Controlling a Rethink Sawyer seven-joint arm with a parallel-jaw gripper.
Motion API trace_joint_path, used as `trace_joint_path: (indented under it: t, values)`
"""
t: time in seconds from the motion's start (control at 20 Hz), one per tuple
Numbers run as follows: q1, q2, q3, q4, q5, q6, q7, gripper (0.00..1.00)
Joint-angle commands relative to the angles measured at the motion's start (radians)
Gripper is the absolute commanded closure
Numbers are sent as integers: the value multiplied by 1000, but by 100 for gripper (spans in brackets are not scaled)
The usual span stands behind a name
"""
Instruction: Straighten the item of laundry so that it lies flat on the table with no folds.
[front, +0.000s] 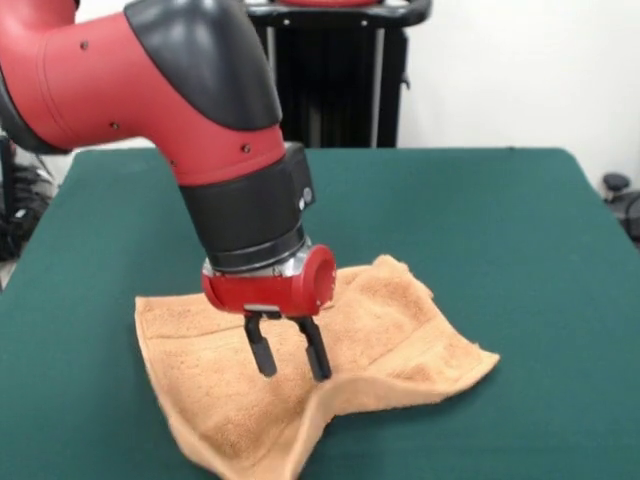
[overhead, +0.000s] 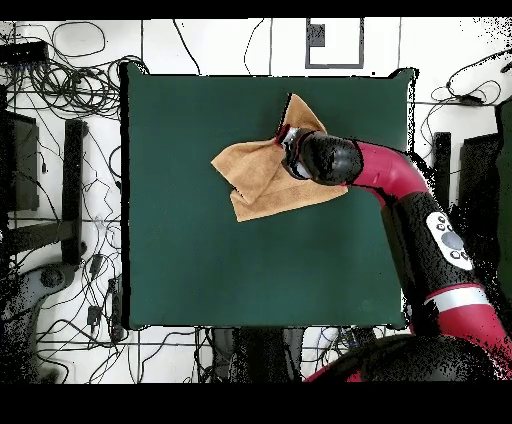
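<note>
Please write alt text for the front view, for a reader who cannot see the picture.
A red and black robot arm holds its end effector, fingers open, just above an orange-tan towel on a dark green table. The towel is not flat: a raised fold runs along its near edge below the fingers.
</note>
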Motion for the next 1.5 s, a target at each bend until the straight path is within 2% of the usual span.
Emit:
trace_joint_path:
  t: [0.05,0.6,0.75,1.0,1.5]
  values:
    - [10,-76,85,97,32,110,-117,0]
    - [26,-84,45,89,24,121,-116,0]
    - [43,-56,11,69,13,129,-96,0]
    - [110,-48,-87,42,-62,112,-56,0]
    - [145,-31,-167,36,-81,82,-8,0]
